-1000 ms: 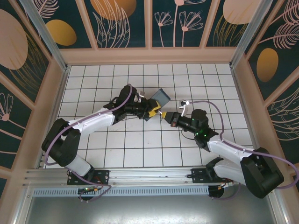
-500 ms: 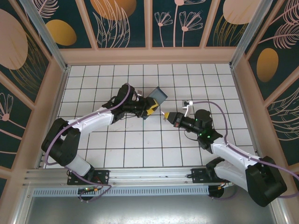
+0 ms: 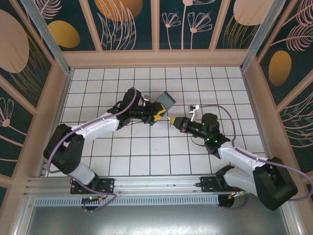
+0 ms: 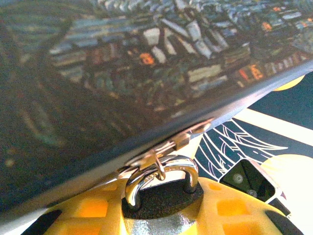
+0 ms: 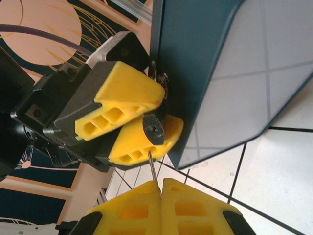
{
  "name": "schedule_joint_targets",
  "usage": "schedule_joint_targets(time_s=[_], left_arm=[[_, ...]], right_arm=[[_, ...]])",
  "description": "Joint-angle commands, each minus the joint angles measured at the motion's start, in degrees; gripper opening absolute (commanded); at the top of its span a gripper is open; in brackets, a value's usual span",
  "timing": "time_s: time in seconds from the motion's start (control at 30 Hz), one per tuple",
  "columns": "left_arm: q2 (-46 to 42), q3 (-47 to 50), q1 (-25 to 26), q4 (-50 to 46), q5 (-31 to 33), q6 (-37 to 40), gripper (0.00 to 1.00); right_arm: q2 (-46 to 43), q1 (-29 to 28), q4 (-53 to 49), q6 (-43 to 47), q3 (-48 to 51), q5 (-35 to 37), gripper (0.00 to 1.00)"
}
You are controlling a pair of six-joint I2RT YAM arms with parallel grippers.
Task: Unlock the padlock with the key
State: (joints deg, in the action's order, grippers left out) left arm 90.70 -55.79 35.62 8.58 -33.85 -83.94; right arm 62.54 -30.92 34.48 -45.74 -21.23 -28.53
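Your left fingers (image 3: 157,116) clamp the padlock (image 4: 161,199), its shackle (image 4: 164,169) through the blue box's (image 5: 195,58) hasp (image 4: 146,159). Your right fingers (image 5: 163,194) pinch the key (image 5: 152,169), tip beside the keyhole (image 5: 155,130).

White tiled floor (image 3: 146,161) ringed by teal floral walls (image 3: 198,24) in wooden framing (image 3: 156,58).

On desk (image 3: 146,152), centre: left gripper (image 3: 157,116) at left, right gripper (image 3: 174,122) at right, tips facing, near each other. box (image 3: 166,101) just behind left gripper's tip. padlock (image 5: 154,129) between left jaws, shackle through box's hasp (image 4: 164,149). key (image 5: 152,169) between right jaws, tip just beside padlock's keyhole end; contact unclear.
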Motion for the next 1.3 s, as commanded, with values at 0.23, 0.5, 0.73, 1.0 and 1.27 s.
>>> schedule_joint_targets(time_s=[0.23,0.5,0.73,1.0,1.27], left_arm=[[-0.9,-0.3,-0.4,3.8,-0.5,-1.1,0.15],[-0.8,-0.5,-0.3,3.5,-0.3,-1.0,0.15],[-0.3,-0.5,-0.3,4.3,-0.3,-1.3,0.15],[-0.2,-0.6,-0.4,4.4,-0.7,-1.6,0.15],[-0.2,-0.2,-0.3,4.5,-0.5,-1.4,0.15]], right_arm=[[2.0,-2.1,0.0,4.5,-4.2,3.1,0.00],[4.0,-2.3,-1.1,5.3,-4.8,3.9,0.00],[3.1,-2.2,-2.9,6.6,-4.8,4.6,0.00],[4.3,-2.2,0.0,6.2,-5.4,3.7,0.00],[2.8,-2.1,-0.9,6.1,-5.4,3.8,0.00]])
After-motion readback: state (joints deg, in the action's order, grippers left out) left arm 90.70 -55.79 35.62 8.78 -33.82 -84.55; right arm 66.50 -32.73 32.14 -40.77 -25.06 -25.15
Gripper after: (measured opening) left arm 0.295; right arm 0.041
